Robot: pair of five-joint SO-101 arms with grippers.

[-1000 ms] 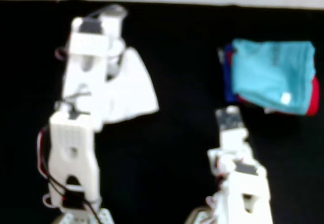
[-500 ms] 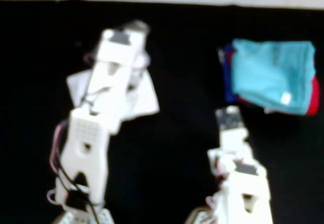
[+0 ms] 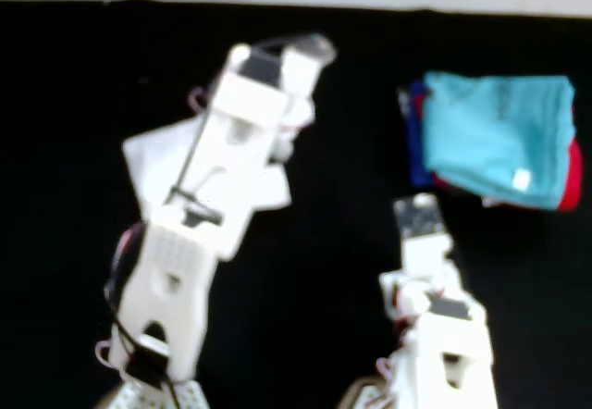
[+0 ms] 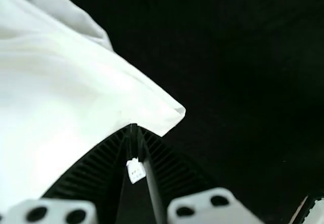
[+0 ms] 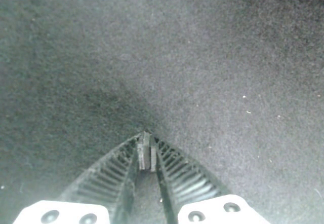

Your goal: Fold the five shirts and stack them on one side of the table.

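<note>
- The left fingers (image 4: pixel 132 133) are pressed together, and their tips are above the edge of the white shirt (image 4: pixel 66 107). The left wrist view shows this closely: the hem lies beneath the fingertips, and the cloth spreads away from them to one side.
- In the same view, a folded corner of the white shirt sticks out just past the fingertips, with bare dark counter (image 4: pixel 243 57) beyond it. A small white tag (image 4: pixel 135 171) sits in the slot between the two fingers, behind the tips.
- The high view does not show the whole shirt, because the left arm (image 3: pixel 208 196) leans across the white shirt (image 3: pixel 153 164) and covers the middle of it. It does show the shirt lying flat on the black counter (image 3: pixel 342 205), with cloth out on both sides of the arm.
- The right fingers (image 5: pixel 146 144) are closed on each other with nothing between them. The right wrist view has them low over bare counter (image 5: pixel 212 62), with no cloth near the tips.
- In the high view, the right arm (image 3: pixel 435 316) is well apart from the white shirt.
- The stack of folded shirts (image 3: pixel 499 136) lies beyond the right arm's far end and a little to its right. A teal shirt (image 3: pixel 490 122) is on top, with blue and red edges showing beneath it.
</note>
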